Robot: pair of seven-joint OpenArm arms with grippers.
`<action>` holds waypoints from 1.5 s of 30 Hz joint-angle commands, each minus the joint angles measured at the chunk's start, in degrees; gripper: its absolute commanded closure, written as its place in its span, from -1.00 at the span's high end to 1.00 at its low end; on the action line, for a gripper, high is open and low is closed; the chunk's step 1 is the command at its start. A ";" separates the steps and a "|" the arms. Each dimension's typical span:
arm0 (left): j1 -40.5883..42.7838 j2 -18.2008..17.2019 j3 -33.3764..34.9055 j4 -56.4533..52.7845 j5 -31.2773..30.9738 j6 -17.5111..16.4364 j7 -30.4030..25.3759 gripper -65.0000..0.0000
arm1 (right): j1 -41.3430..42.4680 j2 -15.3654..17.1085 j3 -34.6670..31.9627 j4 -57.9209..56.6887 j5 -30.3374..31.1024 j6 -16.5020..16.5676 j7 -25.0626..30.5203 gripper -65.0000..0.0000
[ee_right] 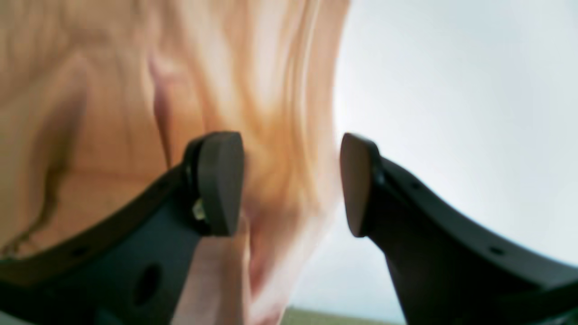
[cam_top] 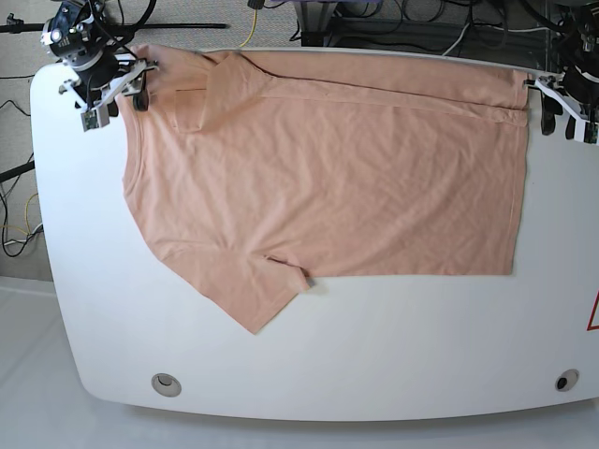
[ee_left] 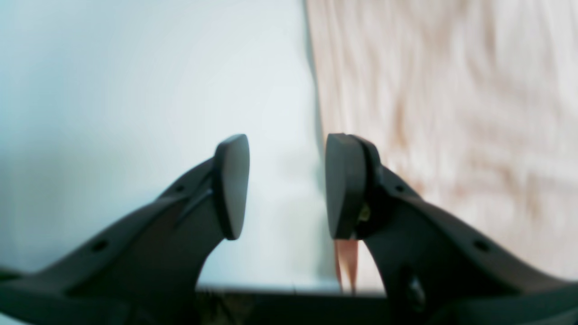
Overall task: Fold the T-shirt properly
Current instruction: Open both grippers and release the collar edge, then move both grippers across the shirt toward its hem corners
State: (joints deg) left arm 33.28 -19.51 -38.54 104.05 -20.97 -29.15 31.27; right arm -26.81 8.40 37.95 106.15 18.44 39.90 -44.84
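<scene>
The salmon-pink T-shirt [cam_top: 328,178] lies spread on the white table [cam_top: 393,365], its far edge folded over into a narrow band and one sleeve pointing toward the front. At the shirt's far left corner my right gripper [cam_top: 110,86] stands open. Up close, the right gripper [ee_right: 291,185] has blurred fabric [ee_right: 113,90] lying in the gap between its separated pads. My left gripper [cam_top: 562,101] is at the far right corner. In the left wrist view this left gripper [ee_left: 286,185] is open astride the shirt's edge, with cloth [ee_left: 451,113] under the right finger.
Two round grommets [cam_top: 166,382] [cam_top: 562,380] sit near the table's front edge. Cables and stands [cam_top: 374,19] crowd the floor behind the table. A red mark [cam_top: 593,313] shows at the right rim.
</scene>
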 commanded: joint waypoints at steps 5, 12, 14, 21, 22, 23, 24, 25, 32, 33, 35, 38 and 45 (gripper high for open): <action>-5.21 -1.01 -0.23 1.61 -0.33 0.71 0.02 -0.25 | 4.38 0.74 0.63 2.06 1.18 0.10 -2.40 0.02; -9.49 -0.74 0.93 1.54 0.02 0.48 2.09 -0.18 | 6.19 0.11 0.06 2.38 0.75 0.10 -2.47 0.03; -10.14 -0.69 1.00 1.46 0.10 0.46 2.46 -0.17 | 6.39 0.10 -0.10 2.48 0.82 0.10 -2.54 0.03; -11.91 -0.36 1.17 1.41 0.37 0.46 3.69 -0.15 | 7.65 0.42 -0.61 2.60 0.72 0.10 -3.22 0.03; -12.24 -0.36 1.19 1.46 0.43 0.46 4.04 -0.16 | 8.01 0.50 -0.69 2.61 0.66 0.10 -3.43 0.03; -12.39 -0.46 1.02 1.53 0.37 0.39 4.21 -0.16 | 8.41 0.48 -0.47 2.97 0.61 0.10 -3.64 0.03; -12.55 -0.56 0.85 1.60 0.32 0.33 4.38 -0.16 | 8.80 0.46 -0.25 3.33 0.56 0.10 -3.86 0.03; -13.07 -0.59 0.84 1.60 0.35 0.32 4.87 -0.17 | 9.48 0.55 -0.29 3.30 0.53 0.10 -4.25 0.03; -17.36 -0.67 1.15 1.12 0.67 0.13 7.56 -0.17 | 15.09 1.43 -1.46 2.06 0.52 0.10 -6.51 0.02; -19.40 -0.72 1.52 -0.44 0.69 0.24 7.68 -0.16 | 17.34 1.93 -2.94 0.06 0.32 0.10 -5.69 0.02; -22.44 -0.79 2.19 -2.83 0.78 0.35 7.87 -0.15 | 20.71 2.65 -5.08 -3.05 0.02 -0.17 -4.72 0.02; -25.62 -0.93 3.34 -5.76 1.00 0.36 7.89 -0.15 | 24.16 3.41 -7.34 -6.76 -0.31 -0.43 -4.15 0.02; -32.89 -1.53 7.41 -14.29 2.42 0.51 7.00 -0.15 | 32.43 5.13 -11.23 -16.44 -1.37 -0.72 -3.06 0.02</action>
State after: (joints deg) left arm 2.68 -19.68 -31.83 91.57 -18.57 -29.17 39.70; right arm 2.66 11.94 27.14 91.24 17.54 39.66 -48.49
